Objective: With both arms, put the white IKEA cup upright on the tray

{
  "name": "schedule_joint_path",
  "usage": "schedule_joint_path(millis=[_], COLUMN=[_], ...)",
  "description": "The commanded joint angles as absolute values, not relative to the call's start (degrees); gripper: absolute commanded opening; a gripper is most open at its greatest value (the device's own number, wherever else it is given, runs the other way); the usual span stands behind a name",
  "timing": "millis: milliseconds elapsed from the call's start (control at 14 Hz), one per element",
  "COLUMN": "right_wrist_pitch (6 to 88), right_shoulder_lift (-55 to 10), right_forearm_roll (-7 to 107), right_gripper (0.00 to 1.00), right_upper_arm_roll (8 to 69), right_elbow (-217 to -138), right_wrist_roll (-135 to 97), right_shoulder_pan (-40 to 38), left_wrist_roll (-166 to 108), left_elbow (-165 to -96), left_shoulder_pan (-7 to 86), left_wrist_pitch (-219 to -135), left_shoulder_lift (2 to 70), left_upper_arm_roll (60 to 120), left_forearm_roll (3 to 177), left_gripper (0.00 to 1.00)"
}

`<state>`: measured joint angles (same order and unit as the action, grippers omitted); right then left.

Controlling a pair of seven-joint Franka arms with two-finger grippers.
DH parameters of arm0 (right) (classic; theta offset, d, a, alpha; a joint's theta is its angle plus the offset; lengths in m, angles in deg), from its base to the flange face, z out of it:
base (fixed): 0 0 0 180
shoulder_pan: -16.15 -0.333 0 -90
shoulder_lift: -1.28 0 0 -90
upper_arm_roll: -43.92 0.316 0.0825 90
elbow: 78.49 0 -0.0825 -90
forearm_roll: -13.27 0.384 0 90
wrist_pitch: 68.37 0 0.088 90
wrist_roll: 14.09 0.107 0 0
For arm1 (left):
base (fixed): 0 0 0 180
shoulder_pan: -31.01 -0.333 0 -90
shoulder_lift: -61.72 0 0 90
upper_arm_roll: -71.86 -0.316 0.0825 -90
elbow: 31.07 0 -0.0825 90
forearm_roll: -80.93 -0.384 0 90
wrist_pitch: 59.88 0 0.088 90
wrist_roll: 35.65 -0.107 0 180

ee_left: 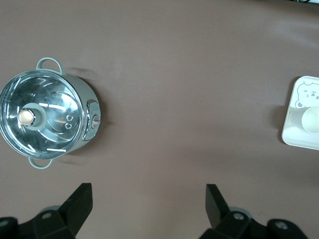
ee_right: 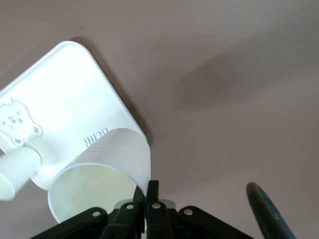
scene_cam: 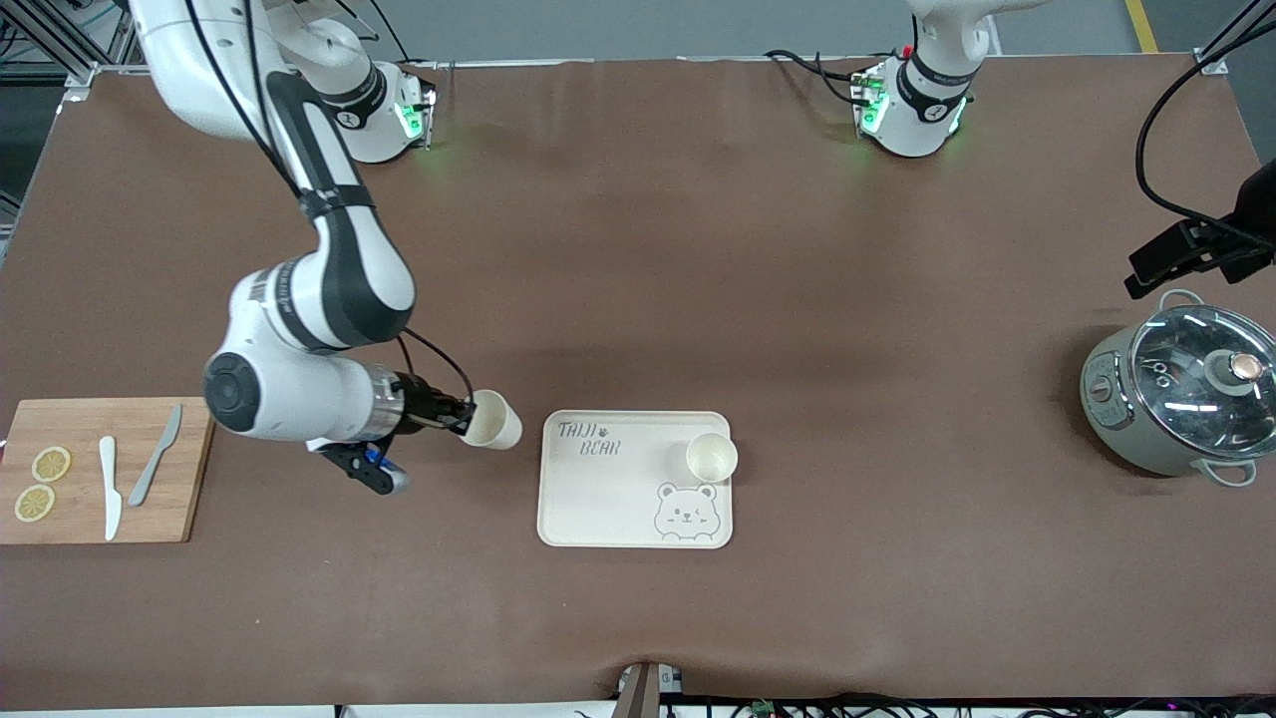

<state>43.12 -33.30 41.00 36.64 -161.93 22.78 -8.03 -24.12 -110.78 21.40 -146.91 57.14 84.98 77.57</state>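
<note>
Right end effector (scene_cam: pixel 461 416) pinches the rim of a white cup (scene_cam: pixel 493 420), held tilted in the air just beside the tray's (scene_cam: pixel 598 489) edge toward the right arm's end of the surface (scene_cam: pixel 698 249); fingers pressed on the cup wall, seen in the right wrist view (ee_right: pixel 149 199); a second cup (scene_cam: pixel 711 457) stands upright on the tray near the bear drawing; left end effector (ee_left: pixel 149 204) hovers spread wide above the surface near the lidded pot (scene_cam: pixel 1186 394); cutting board (scene_cam: pixel 100 469) with knives and lemon slices at the right arm's end.
</note>
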Motion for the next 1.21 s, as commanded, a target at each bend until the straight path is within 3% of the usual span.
schedule_joint_path(millis=[0,357,1143], right_wrist_pitch=[47.5,56.1,58.6], right_shoulder_lift=[-36.3,-40.3,-42.3], right_forearm_roll=[42.1,41.8,40.5], right_gripper=[0.0,0.0,0.01], right_upper_arm_roll=[36.3,36.2,35.9], right_elbow=[-159.9,-160.3,-160.7], right_wrist_roll=[29.6,34.7,37.9], right_shoulder_pan=[-12.4,-16.8,-17.2], left_wrist_roll=[-25.1,-25.1,-28.0], left_elbow=[-112.7,-112.8,-112.9], left_shoulder_pan=[21.2,21.1,21.8], left_wrist_pitch=[-146.8,-146.8,-146.6], left_shoulder_lift=[59.3,60.6,60.8], left_upper_arm_roll=[85.2,85.1,85.0], left_forearm_roll=[76.8,77.2,77.2], left_gripper=[1.0,1.0,1.0])
